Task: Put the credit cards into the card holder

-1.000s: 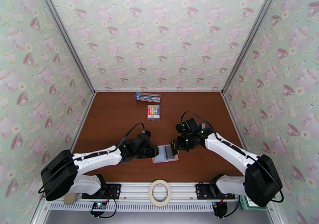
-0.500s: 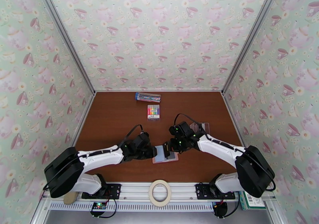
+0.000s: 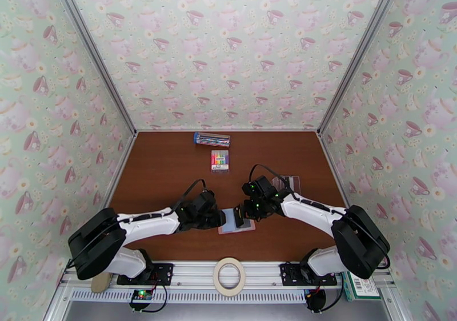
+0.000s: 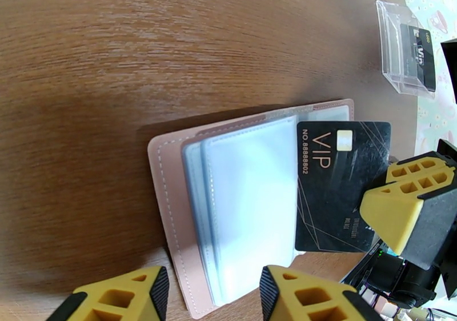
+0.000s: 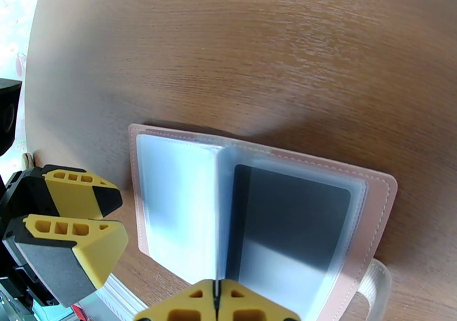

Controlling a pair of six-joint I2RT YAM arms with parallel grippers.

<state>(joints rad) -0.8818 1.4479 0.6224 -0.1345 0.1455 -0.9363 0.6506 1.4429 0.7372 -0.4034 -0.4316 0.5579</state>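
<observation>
Two arms converge on the card holder [image 3: 228, 225] in the overhead view. You see it lying open and flat on the brown wood-grain bench [image 3: 160, 168], a pink rectangle with pale blue-grey pages. Your left end effector [image 3: 220, 219] sits at its left edge. Your right end effector [image 3: 242, 217] is over its right page, pinching a dark credit card [image 3: 239, 216]. Beyond the holder lie a rainbow marker pack [image 3: 220, 160] and a blue-ended pen box [image 3: 212, 139]. A clear case [image 3: 288, 181] lies off to its right.

From the left wrist, the holder is matte pink leatherette with white stitching and rounded corners, its frosted plastic sleeves stacked like pages. The left end effector's yellow fingers [image 4: 123, 296] stand spread, one on each side of the holder's near corner; you cannot tell whether they touch it. The credit card is matte black with "VIP", a number, thin lines and a small pale chip. One long edge meets the sleeves' open edge, over the right page. The right end effector clamps the card's corner away from the sleeves. A dark spare card [image 4: 421, 53] stands in the clear case.

From the right wrist, the tips are pressed together on the card's thin edge. Another card looks hazy grey inside the right page's sleeve. The left end effector sits just off the holder's left edge.
</observation>
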